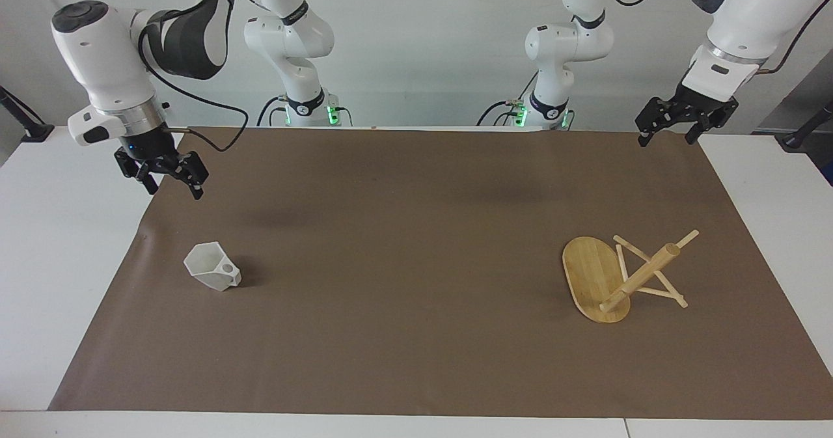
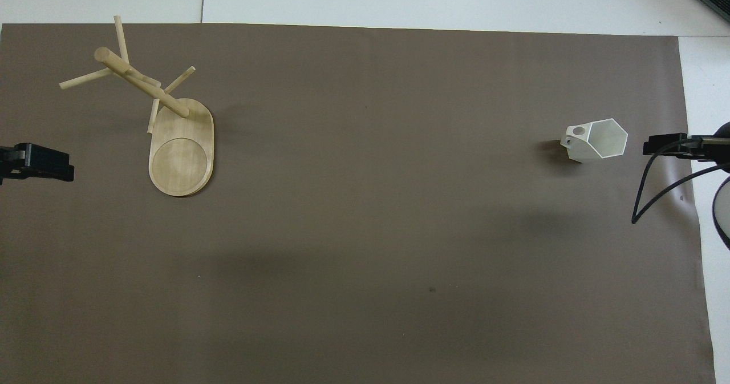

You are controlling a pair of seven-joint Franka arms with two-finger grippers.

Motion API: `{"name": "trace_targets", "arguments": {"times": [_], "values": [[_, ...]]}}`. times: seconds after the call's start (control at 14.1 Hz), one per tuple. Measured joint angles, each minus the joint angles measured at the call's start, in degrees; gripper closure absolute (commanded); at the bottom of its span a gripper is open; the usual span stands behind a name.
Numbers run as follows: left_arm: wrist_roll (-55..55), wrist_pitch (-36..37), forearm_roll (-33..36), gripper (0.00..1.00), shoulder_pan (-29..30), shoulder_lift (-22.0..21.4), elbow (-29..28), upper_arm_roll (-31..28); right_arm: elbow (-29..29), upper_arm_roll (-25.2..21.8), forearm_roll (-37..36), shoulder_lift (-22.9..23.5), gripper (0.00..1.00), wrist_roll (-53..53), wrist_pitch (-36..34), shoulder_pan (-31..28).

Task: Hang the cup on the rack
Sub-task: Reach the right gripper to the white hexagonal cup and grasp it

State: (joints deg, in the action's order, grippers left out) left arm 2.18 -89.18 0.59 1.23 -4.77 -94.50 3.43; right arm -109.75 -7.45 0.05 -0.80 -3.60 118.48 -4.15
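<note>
bright even overhead light, soft shadows, sharp
</note>
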Motion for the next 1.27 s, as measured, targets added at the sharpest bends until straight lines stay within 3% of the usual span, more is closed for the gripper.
{"name": "trace_targets", "arguments": {"times": [0.92,1.27], "values": [[0.0,0.0,0.0,0.0,0.0,0.0,0.0,0.0,-1.7,-2.0,0.0,10.4,0.0,0.0,18.1,0.0],[0.0,0.0,0.0,0.0,0.0,0.0,0.0,0.0,-1.7,-2.0,0.0,12.7,0.0,0.0,19.7,0.0]]}}
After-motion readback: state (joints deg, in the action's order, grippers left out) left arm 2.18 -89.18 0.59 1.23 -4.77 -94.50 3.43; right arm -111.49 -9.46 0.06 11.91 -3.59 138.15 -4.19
